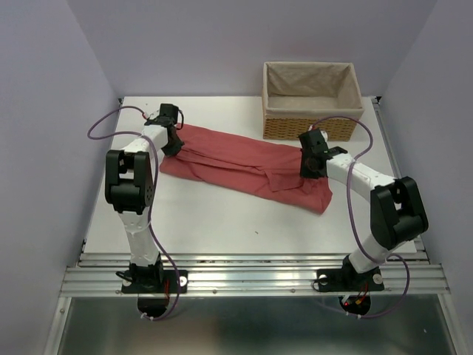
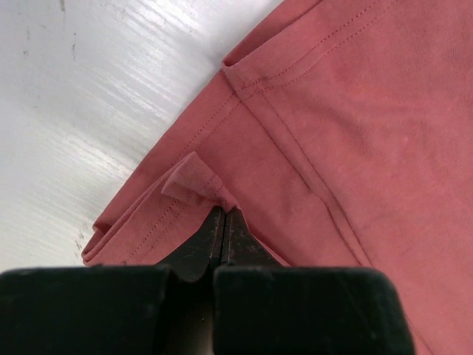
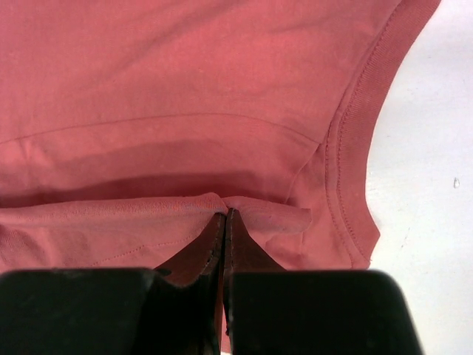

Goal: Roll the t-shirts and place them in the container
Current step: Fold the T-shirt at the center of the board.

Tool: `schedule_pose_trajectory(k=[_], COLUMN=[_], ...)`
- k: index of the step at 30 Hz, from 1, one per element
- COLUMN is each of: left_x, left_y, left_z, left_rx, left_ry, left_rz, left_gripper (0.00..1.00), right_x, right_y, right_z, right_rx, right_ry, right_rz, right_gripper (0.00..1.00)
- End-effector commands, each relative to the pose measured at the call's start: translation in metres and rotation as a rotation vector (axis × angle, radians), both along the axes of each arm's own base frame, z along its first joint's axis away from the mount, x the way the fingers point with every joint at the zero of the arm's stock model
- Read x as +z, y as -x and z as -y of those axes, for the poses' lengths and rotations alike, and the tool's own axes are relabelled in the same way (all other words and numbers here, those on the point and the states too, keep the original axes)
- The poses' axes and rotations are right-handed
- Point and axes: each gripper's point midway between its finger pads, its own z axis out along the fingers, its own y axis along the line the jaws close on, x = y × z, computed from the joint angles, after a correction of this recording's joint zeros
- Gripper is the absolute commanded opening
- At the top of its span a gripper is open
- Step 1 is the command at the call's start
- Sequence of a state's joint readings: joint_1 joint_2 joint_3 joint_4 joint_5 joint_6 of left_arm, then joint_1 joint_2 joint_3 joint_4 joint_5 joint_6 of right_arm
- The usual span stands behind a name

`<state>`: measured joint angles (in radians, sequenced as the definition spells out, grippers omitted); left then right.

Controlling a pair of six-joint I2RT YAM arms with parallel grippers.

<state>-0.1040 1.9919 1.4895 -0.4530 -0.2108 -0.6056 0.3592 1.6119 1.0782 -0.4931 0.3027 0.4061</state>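
A salmon-red t-shirt lies folded into a long band across the white table, running from back left to front right. My left gripper is at its left end, shut on a pinched fold of the hem. My right gripper is at its right end, shut on a fold of cloth beside the ribbed collar. Both wrist views show the jaws closed with cloth between the tips.
A tan cloth-lined wicker basket stands at the back right, just behind the right gripper. Purple cables loop from both arms. The table's metal front rail runs along the near edge.
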Motion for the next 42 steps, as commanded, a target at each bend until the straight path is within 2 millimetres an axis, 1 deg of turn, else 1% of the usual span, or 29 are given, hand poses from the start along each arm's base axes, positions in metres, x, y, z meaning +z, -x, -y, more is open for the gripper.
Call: schedule_pose_trajectory(k=[1,3,5,6,8,9,10,11,12,13,14,17,18,19,20,21,22,23,25,26,27,28,29,31,36,37,39,40,42], left_x=[0.013,0.013,0.016,0.024,0.035,0.051,0.059,0.066,0.081,0.085,0.092,0.085,0.087,0.075,0.07,0.073,0.068,0.053,0.045,0.034,0.026,0.021,0.013,0.007,-0.001,-0.004,-0.014,-0.016,-0.024], left_y=[-0.011,-0.012,-0.013,-0.013,-0.011,-0.012,-0.011,-0.008,-0.005,-0.003,0.003,0.019,0.025,0.036,0.042,0.046,0.051,0.062,0.065,0.071,0.071,0.072,0.074,0.076,0.08,0.079,0.079,0.079,0.075], left_z=[-0.003,-0.001,0.0,0.0,-0.001,-0.003,-0.005,-0.008,-0.009,-0.011,-0.014,-0.014,-0.014,-0.015,-0.014,-0.01,-0.008,-0.007,-0.005,-0.005,-0.006,-0.006,-0.007,-0.013,-0.023,-0.024,-0.024,-0.024,-0.022], left_rx=[-0.01,-0.022,-0.026,-0.027,-0.029,-0.023,-0.02,-0.016,-0.015,-0.013,-0.011,-0.013,-0.012,-0.014,-0.015,-0.02,-0.024,-0.027,-0.019,-0.015,-0.006,0.009,0.019,0.048,0.113,0.119,0.132,0.135,0.133], left_ry=[-0.039,-0.034,-0.035,-0.038,-0.053,-0.066,-0.076,-0.094,-0.098,-0.104,-0.115,-0.111,-0.106,-0.105,-0.097,-0.071,-0.056,-0.046,-0.021,-0.018,-0.009,-0.001,0.004,0.003,0.013,0.017,0.027,0.029,0.046], left_rz=[0.025,0.023,0.028,0.043,0.06,0.093,0.107,0.117,0.147,0.154,0.16,0.135,0.138,0.104,0.095,0.116,0.114,0.082,0.09,0.067,0.053,0.046,0.033,0.023,0.035,0.032,0.014,0.01,0.002], left_gripper=[0.0,0.1,0.26,0.33,0.42,0.51,0.55,0.69,0.76,0.78,0.79,0.79,0.79,0.79,0.79,0.77,0.77,0.77,0.74,0.74,0.74,0.74,0.74,0.75,0.74,0.73,0.68,0.66,0.57], right_x=[0.008,0.006,0.006,0.006,0.009,0.017,0.02,0.021,0.026,0.032,0.032,0.042,0.044,0.046,0.047,0.047,0.048,0.047,0.044,0.041,0.035,0.034,0.029,0.028,0.026,0.02,0.018,0.018,0.014], right_y=[-0.021,-0.022,-0.022,-0.022,-0.02,-0.02,-0.019,-0.017,-0.016,-0.013,-0.011,-0.005,-0.004,0.003,0.006,0.01,0.014,0.022,0.027,0.031,0.038,0.038,0.043,0.046,0.059,0.065,0.077,0.081,0.092], right_z=[0.001,0.002,0.005,0.006,0.008,0.008,0.008,0.012,0.012,0.011,0.014,0.011,0.013,0.011,0.01,0.008,0.005,-0.001,-0.011,-0.018,-0.019,-0.022,-0.023,-0.022,-0.015,-0.013,-0.022,-0.024,-0.02], right_rx=[-0.002,-0.008,-0.019,-0.023,-0.031,-0.033,-0.037,-0.049,-0.052,-0.053,-0.06,-0.054,-0.061,-0.056,-0.053,-0.049,-0.056,-0.04,-0.035,-0.023,-0.024,-0.034,-0.04,-0.071,-0.148,-0.186,-0.19,-0.221,-0.263], right_ry=[0.006,0.016,0.028,0.032,0.032,0.023,0.018,0.016,0.009,-0.008,-0.021,-0.072,-0.083,-0.105,-0.12,-0.135,-0.161,-0.202,-0.269,-0.308,-0.325,-0.351,-0.36,-0.375,-0.398,-0.424,-0.508,-0.54,-0.562], right_rz=[0.054,0.051,0.053,0.055,0.063,0.082,0.088,0.089,0.099,0.112,0.11,0.126,0.127,0.122,0.12,0.115,0.116,0.105,0.093,0.078,0.062,0.067,0.054,0.055,0.065,0.046,0.003,-0.007,-0.01], right_gripper=[0.01,0.01,0.09,0.13,0.33,0.45,0.62,0.68,0.69,0.71,0.73,0.73,0.73,0.74,0.74,0.74,0.74,0.74,0.74,0.74,0.74,0.77,0.79,0.84,0.86,0.86,0.86,0.85,0.84])
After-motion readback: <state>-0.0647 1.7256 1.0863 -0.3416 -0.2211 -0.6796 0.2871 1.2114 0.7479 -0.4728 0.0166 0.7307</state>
